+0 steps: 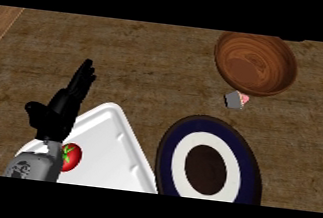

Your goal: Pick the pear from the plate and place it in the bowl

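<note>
**Head view: left hand resting open over a white tray, plate bare of fruit**

Head view looks steeply down on a brown, mottled surface [126, 56] with paler wood strips along its left and right edges.

At lower left, a grey forearm [35, 167] comes in from the bottom edge and ends in the black left hand [58, 112]. The hand points up and slightly right. Its fingers [84, 78] are straight and held close together, with the thumb sticking out to the left. It holds nothing.

Beneath the hand and forearm lies a white tray [116, 146], set at an angle. A red tomato [71, 157] with a green stem sits on the tray, just beside the forearm.

To the right of the tray, touching or nearly touching it, is a round plate [240, 165] with a dark blue rim, a white ring and a dark centre. No pear shows on it.

At upper right stands a brown wooden bowl [255, 64], well apart from the hand. Just below the bowl's rim lies a small grey and pink object [237, 100]; what it is cannot be told.

The pear cannot be seen anywhere. The right hand is out of sight.
</note>
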